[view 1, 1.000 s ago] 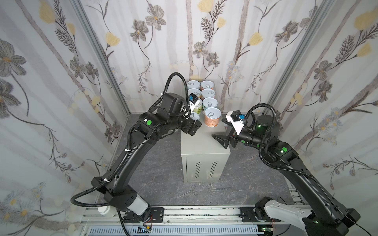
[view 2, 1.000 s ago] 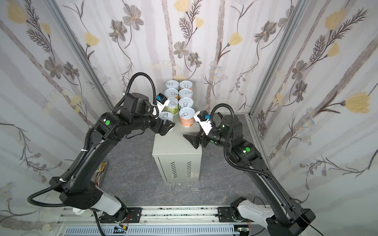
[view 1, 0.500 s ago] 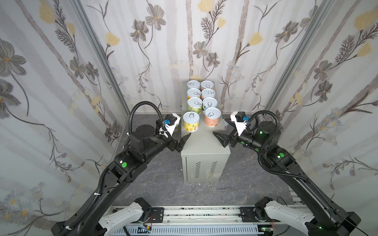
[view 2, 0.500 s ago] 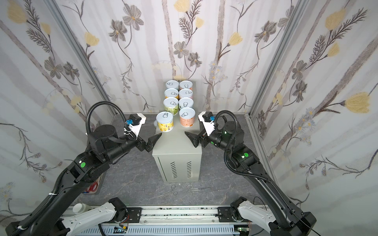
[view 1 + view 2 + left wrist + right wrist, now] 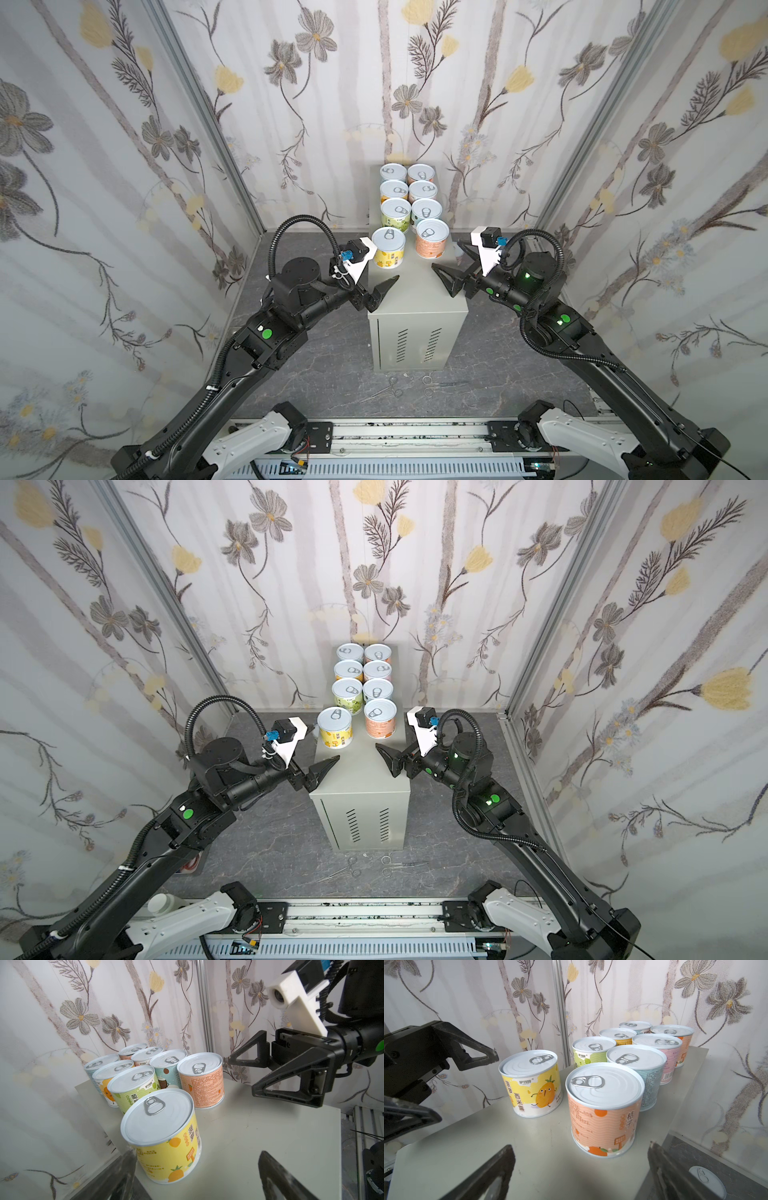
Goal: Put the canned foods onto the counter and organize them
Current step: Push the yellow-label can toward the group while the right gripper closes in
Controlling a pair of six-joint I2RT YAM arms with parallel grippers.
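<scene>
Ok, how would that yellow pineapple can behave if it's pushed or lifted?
Probably stiff: the yellow can looks sealed, pull tab unopened. Short, wide and upright on the flat counter, it should slide rather than tip. On its side it would likely roll.

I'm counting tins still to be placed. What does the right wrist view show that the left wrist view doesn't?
Only the right wrist view: a loose can lying lower down beside the counter, lid up, plus an outside look at the open left gripper. Only the left wrist view: an outside look at the open right gripper and its white camera mount. Both: eight cans standing in two rows on the counter, with the yellow can and orange can nearest the grippers.
</scene>
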